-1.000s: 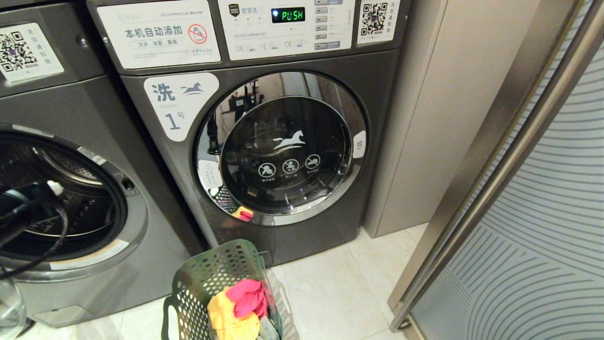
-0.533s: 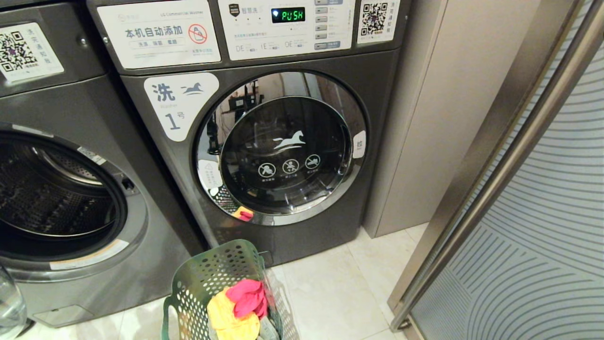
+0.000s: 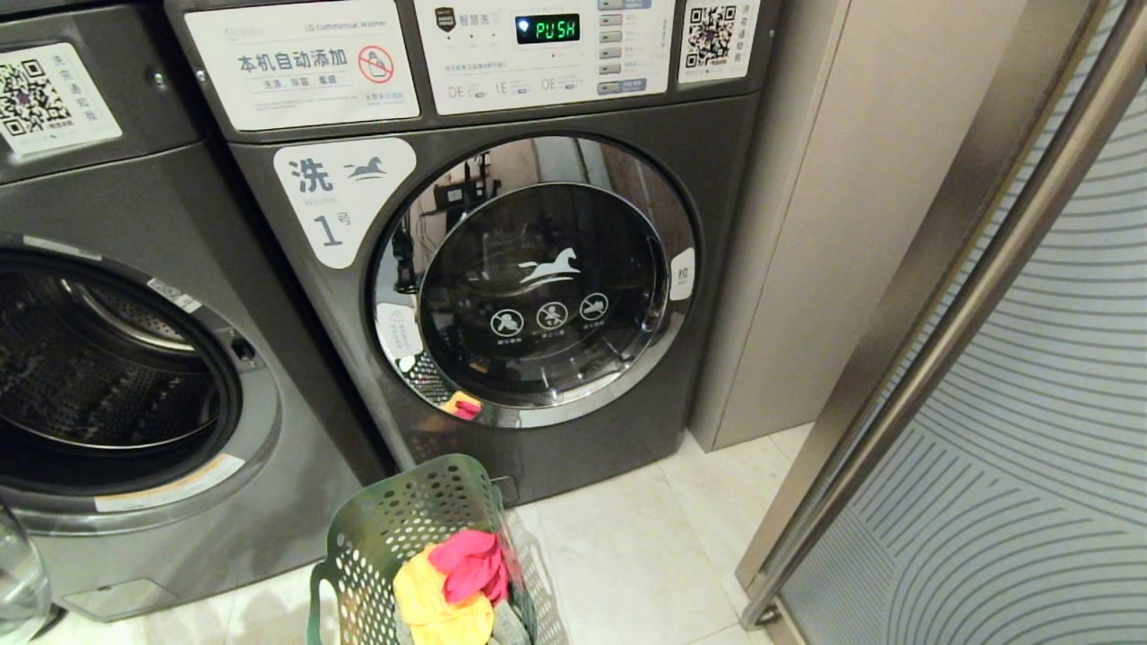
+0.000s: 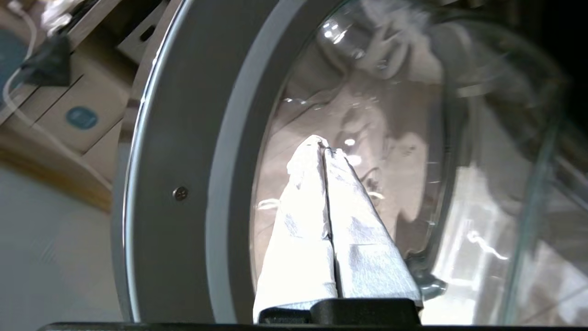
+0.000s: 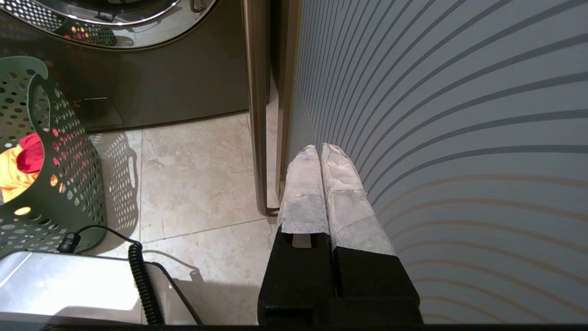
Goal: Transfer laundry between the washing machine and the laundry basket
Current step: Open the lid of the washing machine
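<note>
The laundry (image 3: 452,582) lies in the laundry basket (image 3: 394,520) near the open, empty washing machine (image 3: 116,376), so loading is not begun, I judge; my left gripper (image 4: 324,149), closed and empty, is at its glass door (image 4: 413,138).

Head and right wrist views share the laundry basket (image 3: 403,537).
</note>
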Controlling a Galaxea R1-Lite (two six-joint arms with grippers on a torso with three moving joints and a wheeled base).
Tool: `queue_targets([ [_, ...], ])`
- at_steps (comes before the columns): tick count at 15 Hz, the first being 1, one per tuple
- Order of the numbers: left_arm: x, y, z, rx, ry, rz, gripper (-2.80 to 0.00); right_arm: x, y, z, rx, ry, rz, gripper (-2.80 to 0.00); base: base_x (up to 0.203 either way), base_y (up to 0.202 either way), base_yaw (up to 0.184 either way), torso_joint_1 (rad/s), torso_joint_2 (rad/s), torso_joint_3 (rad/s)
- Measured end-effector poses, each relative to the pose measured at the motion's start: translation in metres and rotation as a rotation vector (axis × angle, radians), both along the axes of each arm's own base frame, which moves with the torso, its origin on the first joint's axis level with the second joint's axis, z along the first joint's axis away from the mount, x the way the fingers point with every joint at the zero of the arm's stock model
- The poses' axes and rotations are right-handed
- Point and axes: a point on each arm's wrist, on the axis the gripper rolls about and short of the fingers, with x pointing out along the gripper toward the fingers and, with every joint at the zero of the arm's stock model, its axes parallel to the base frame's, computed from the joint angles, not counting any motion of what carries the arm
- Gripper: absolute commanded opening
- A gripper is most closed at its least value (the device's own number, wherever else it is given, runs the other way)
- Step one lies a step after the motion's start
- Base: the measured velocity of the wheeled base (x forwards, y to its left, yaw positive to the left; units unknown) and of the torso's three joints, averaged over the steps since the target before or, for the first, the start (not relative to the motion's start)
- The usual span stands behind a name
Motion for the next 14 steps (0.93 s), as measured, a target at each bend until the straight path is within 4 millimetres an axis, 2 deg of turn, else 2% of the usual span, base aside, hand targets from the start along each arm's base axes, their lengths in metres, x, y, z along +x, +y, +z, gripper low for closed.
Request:
queue_targets([
  [6,0.0,0.039,-0.012,-0.024,0.021,0.096,-2.8,0.0,0.0,0.0,0.0,0.0,0.0,-2.8,0.0,0.0,0.0,0.0,0.0,0.0],
  [9,-0.005,0.063,-0.009,-0.018,0.01,0.145,-2.8,0.0,0.0,0.0,0.0,0.0,0.0,-2.8,0.0,0.0,0.0,0.0,0.0,0.0],
  [14,-0.034,0.104,-0.003,0.002,-0.021,0.231,-2.8,0.0,0.0,0.0,0.0,0.0,0.0,-2.8,0.0,0.0,0.0,0.0,0.0,0.0],
])
